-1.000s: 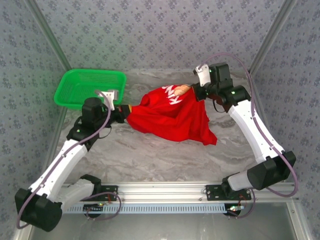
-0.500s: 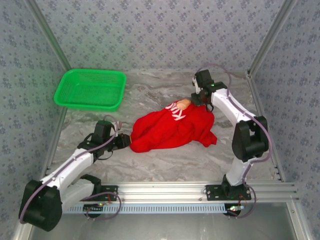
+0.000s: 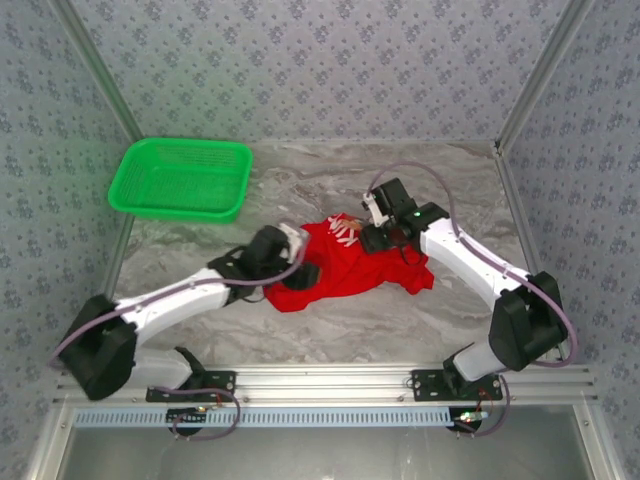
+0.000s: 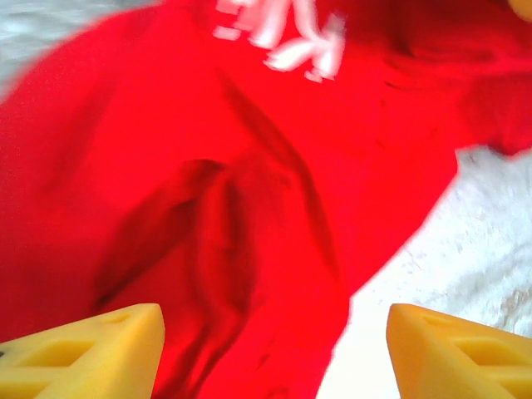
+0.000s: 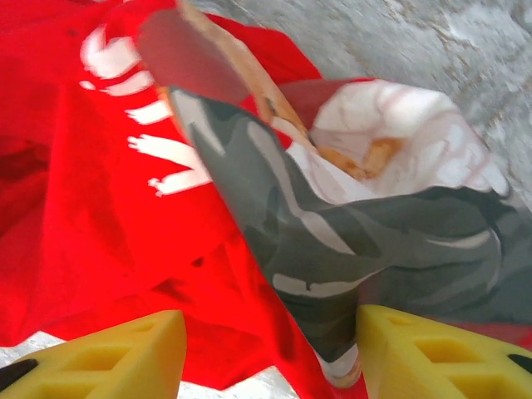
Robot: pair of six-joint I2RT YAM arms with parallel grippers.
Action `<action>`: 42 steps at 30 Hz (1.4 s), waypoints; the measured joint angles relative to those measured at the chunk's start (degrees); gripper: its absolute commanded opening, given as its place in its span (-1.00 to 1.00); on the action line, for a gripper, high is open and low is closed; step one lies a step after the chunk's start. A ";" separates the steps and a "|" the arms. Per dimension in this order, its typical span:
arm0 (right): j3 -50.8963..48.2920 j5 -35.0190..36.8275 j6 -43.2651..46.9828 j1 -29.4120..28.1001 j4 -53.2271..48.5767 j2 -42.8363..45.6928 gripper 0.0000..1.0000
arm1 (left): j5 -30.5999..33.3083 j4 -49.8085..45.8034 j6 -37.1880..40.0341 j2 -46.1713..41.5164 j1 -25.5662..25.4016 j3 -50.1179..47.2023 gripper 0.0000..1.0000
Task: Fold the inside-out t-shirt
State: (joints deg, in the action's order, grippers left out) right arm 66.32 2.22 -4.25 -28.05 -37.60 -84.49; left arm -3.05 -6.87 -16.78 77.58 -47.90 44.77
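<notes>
looking from above, the inside-out t-shirt (image 3: 350, 275) lies crumpled on the middle of the grey marbled table (image 3: 300, 330), between the two arms. the white letters (image 3: 345, 231) on it are too small to read. the left gripper (image 3: 306, 274) is at the shirt's left edge, the right gripper (image 3: 374, 238) on its far right part. a green basket (image 3: 180, 178) stands well apart in the far left corner. bare table runs along the near side and to the far right. patterned grey walls (image 3: 320, 60) close the cell.

on the left wrist view, the left gripper (image 4: 274, 357) is released: its yellow fingertips (image 4: 83, 349) stand wide apart over the red inside-out t-shirt (image 4: 166, 166). the white letters (image 4: 283, 33) are blurred, not readable. bare table (image 4: 490, 224) shows at the right.

on the right wrist view, the right gripper (image 5: 270, 353) is released too, its yellow fingertips (image 5: 100, 353) apart above the inside-out t-shirt (image 5: 75, 249). a grey camouflage print (image 5: 274, 224) and white letters (image 5: 166, 145) show; i cannot read them. table (image 5: 416, 33) lies beyond.
</notes>
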 measured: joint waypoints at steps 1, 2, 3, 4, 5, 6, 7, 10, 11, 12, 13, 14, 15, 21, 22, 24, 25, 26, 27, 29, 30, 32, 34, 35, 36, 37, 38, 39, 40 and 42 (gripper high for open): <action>0.00 -0.09 -0.11 1.20 -0.13 0.00 0.19 | 1.03 0.02 1.33 2.51 -2.14 1.38 0.43; 0.02 -0.11 -0.33 2.56 -0.13 -0.02 0.19 | 2.01 0.09 2.67 5.38 -4.28 2.82 0.42; 0.02 -0.09 -0.52 4.00 -0.20 -0.02 0.20 | 3.17 0.13 3.98 8.37 -6.25 4.28 0.41; 0.04 -0.07 -0.70 5.25 -0.22 -0.02 0.20 | 4.26 0.11 5.01 10.86 -7.58 5.42 0.39; 0.13 -0.04 -0.72 6.03 -0.24 -0.02 0.20 | 5.29 0.07 5.84 12.90 -8.48 6.36 0.37; 0.52 0.00 -0.72 6.62 -0.70 -0.04 0.20 | 6.71 0.04 6.69 15.26 -9.29 7.43 0.33; 1.01 0.17 -0.72 6.88 -0.92 -0.04 0.20 | 8.07 -0.02 7.32 17.11 -9.79 8.31 0.27; 2.86 0.61 -0.70 6.93 -1.18 -0.02 0.21 | 13.07 -0.15 8.13 21.57 -10.40 10.64 -0.04; 3.21 0.61 -0.70 6.93 -1.18 0.09 0.21 | 14.45 -0.11 8.46 22.47 -10.40 11.04 -0.17; 3.37 0.61 -0.70 6.93 -1.14 0.22 0.21 | 15.78 -0.13 8.68 23.19 -10.40 11.41 -0.33; 3.37 0.61 -0.70 6.93 -1.14 0.46 0.21 | 16.96 -0.04 8.81 23.80 -10.34 11.72 -0.47; 3.37 0.63 -0.70 6.93 -1.20 0.66 0.21 | 17.64 0.09 9.29 24.09 -10.32 11.87 -0.59; 3.37 0.74 -0.70 6.93 -1.18 0.83 0.21 | 18.08 0.17 9.42 24.15 -10.29 11.98 -0.70; 3.17 1.86 -0.70 6.60 -1.51 3.04 0.24 | 15.58 -0.26 9.55 21.99 -9.01 12.81 -1.00; 2.93 1.92 -0.70 6.36 -1.51 3.96 0.25 | 13.81 -0.55 9.03 20.39 -8.00 12.72 -1.00; 2.10 1.57 -0.68 5.51 -1.42 6.32 0.26 | 9.60 -0.57 7.41 16.22 -4.94 12.28 -1.00; 1.27 0.96 -0.68 4.70 -1.40 7.91 0.26 | 6.91 -0.35 6.32 13.73 -2.64 12.00 -1.00; 0.28 0.00 -0.68 3.85 -1.16 9.27 0.27 | 4.81 -0.13 5.38 11.76 -0.72 11.80 -1.00; -0.79 -1.27 -0.68 2.86 -0.94 10.47 0.28 | 2.32 0.42 4.11 9.68 1.57 11.50 -1.00; -3.32 -4.35 -0.74 0.61 0.31 12.11 0.28 | -1.51 1.29 2.21 7.02 5.40 10.97 -1.00; -4.74 -6.23 -1.14 -0.57 1.38 12.28 0.28 | -3.39 1.55 1.38 6.27 6.91 10.69 -1.00; -7.41 -9.27 -2.51 -2.40 4.09 11.52 0.28 | -6.36 1.88 0.11 5.95 8.57 10.14 -1.00; -9.46 -11.15 -4.42 -3.56 6.73 8.96 0.28 | -9.01 1.84 -0.79 5.99 9.51 9.33 -1.00; -9.97 -11.65 -5.09 -3.85 7.67 7.52 0.28 | -9.90 1.62 -0.98 5.99 9.70 9.01 -1.00; -10.43 -12.09 -5.95 -4.04 8.92 5.62 0.28 | -10.73 1.51 -1.16 5.99 9.90 8.74 -1.00; -10.78 -12.15 -6.56 -4.15 10.14 4.13 0.28 | -11.41 1.49 -1.33 5.99 9.92 8.46 -1.00; -11.06 -12.13 -6.97 -4.24 11.28 3.06 0.27 | -12.00 1.51 -1.38 5.99 9.92 8.26 -1.00; -11.39 -12.13 -7.37 -4.24 12.55 2.03 0.26 | -12.50 1.60 -1.40 5.99 9.92 7.96 -1.00; -11.50 -12.15 -7.82 -4.24 13.44 1.29 0.25 | -12.94 1.64 -1.44 5.95 9.92 7.54 -1.00; -11.52 -12.33 -8.48 -3.96 15.21 -0.04 0.23 | -13.84 1.88 -1.49 5.68 9.92 6.25 -1.00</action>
State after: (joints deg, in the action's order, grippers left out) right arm 54.81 -10.11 -12.73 -32.01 -22.39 -84.53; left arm -16.88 -4.99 -18.26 83.26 -37.98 51.03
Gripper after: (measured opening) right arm 0.625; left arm 0.040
